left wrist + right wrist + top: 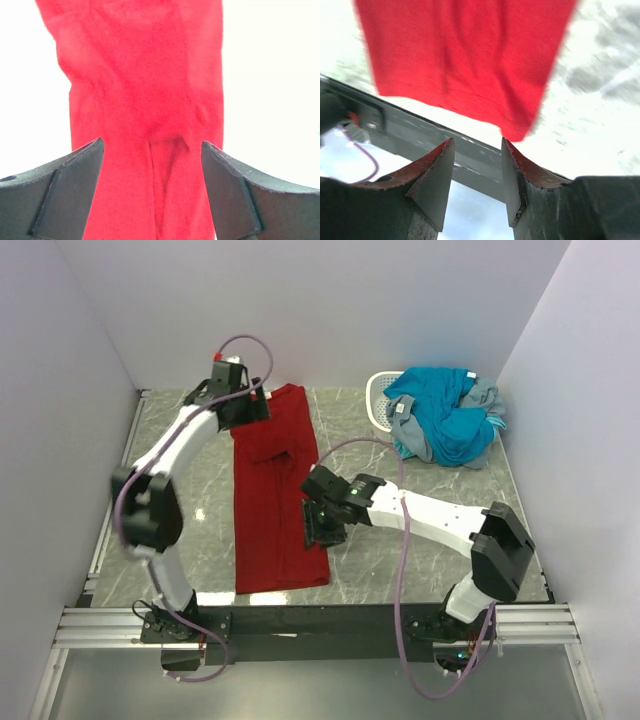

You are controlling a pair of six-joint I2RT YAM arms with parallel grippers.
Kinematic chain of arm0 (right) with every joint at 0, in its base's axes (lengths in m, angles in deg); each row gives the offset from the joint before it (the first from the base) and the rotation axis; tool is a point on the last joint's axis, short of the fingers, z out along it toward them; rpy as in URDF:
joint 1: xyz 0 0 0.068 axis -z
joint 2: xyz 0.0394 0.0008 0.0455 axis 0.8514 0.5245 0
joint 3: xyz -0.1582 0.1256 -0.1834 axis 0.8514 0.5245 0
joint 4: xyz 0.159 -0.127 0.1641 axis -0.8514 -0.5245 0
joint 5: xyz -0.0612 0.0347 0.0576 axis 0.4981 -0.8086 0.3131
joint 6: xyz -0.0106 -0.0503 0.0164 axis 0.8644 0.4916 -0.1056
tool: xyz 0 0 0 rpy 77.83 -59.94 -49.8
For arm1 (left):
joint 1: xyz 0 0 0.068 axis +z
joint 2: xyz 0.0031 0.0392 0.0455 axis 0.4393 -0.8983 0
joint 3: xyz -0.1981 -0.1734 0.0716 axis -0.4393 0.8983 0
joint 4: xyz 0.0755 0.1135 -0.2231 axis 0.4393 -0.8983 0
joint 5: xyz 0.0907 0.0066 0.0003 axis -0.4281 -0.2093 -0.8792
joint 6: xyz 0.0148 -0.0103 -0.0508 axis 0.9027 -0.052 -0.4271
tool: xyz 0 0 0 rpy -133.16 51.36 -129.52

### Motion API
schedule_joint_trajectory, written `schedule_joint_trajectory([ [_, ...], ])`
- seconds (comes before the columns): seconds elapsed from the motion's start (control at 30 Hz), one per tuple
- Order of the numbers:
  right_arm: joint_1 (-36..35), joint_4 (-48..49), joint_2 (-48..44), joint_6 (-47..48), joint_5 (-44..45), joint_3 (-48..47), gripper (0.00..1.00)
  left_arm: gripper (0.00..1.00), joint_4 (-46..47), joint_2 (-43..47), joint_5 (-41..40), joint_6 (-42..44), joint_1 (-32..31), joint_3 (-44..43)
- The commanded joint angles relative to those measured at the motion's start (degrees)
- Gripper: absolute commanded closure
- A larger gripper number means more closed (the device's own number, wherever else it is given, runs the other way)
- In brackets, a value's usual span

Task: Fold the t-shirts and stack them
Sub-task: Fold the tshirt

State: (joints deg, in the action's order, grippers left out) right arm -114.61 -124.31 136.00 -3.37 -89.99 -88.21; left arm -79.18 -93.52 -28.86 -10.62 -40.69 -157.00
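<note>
- The dark red t-shirt [275,500] lies flat on the table [430,570], folded into a long narrow strip; it runs from near the far edge, left of centre, down to the near edge; its hem end sits just short of that near edge
- The left gripper [243,410] hangs over the far end of the strip, close to the far-left corner; in its wrist view its fingers [75,175] stand spread wide with the red cloth below and between them; nothing is pinched
- The right gripper [322,525] sits at the strip's right edge, toward the near end; in its wrist view its fingers [432,170] are parted with a clear gap and grip nothing; the hem corner of the red cloth lies just beyond the fingertips, with the dark rail [405,122] of the near edge past it
- The teal-blue t-shirt [445,420] is bunched in a heap at the far-right corner; a small white label shows on its left side
- The grey t-shirt [487,395] is tangled into the same heap, showing at its right and lower edges
- The white perforated basket [378,400] pokes out from under the heap's left side, by the far edge
</note>
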Motion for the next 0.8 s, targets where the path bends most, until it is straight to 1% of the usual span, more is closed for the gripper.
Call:
schedule_joint_trajectory([
  [0.0,-1.0,-2.8,-1.3,-1.3,3.6,4.4,0.5,0.16,-1.6,13.9,-1.6,-2.2,-0.7,11.7],
  [0.03,-1.0,-3.1,-1.3,-1.4,3.8,4.6,0.5,0.16,-1.8,16.2,-1.8,-2.5,-0.8,14.7],
  [0.07,-1.1,-3.0,-1.4,-1.5,4.2,4.9,0.5,0.17,-2.8,18.3,-2.5,-3.4,-1.1,20.6],
  [0.1,-1.3,-1.8,-1.7,-1.7,4.3,5.8,0.5,0.17,-3.4,22.3,-2.7,-3.8,-1.2,23.4],
  [0.13,-1.3,-1.0,-1.7,-1.9,4.3,6.6,0.5,0.17,-3.7,24.2,-2.9,-4.4,-1.4,26.3],
  [0.17,-1.3,0.0,-1.7,-2.4,3.9,7.4,0.5,0.17,-4.0,26.1,-3.0,-5.5,-1.7,31.6],
  [0.2,-1.3,1.2,-1.7,-2.7,3.5,8.5,0.5,0.17,-4.2,29.6,-2.8,-6.2,-1.8,34.1],
  [0.27,-1.4,2.5,-1.3,-3.2,2.3,9.5,0.5,0.17,-4.7,32.6,-2.4,-8.3,-2.2,39.8],
  [0.3,-1.5,3.6,-1.3,-3.2,2.1,10.3,0.5,0.17,-5.3,35.0,-2.1,-9.0,-2.4,41.3],
  [0.4,-1.5,5.4,-1.1,-3.0,1.5,11.5,0.5,0.17,-6.7,38.3,-2.4,-11.2,-3.0,45.4],
  [0.47,-1.6,6.3,-0.4,-3.0,0.3,12.2,0.5,0.17,-8.0,39.2,-3.7,-12.7,-3.3,47.0],
  [0.57,-1.8,8.3,0.0,-3.4,-0.6,13.7,0.5,0.17,-10.9,40.3,-6.4,-15.0,-3.5,48.1],
  [0.77,-2.0,11.8,1.9,-3.3,-2.4,16.7,0.52,0.17,-13.4,41.4,-7.4,-16.3,-4.0,49.2],
])
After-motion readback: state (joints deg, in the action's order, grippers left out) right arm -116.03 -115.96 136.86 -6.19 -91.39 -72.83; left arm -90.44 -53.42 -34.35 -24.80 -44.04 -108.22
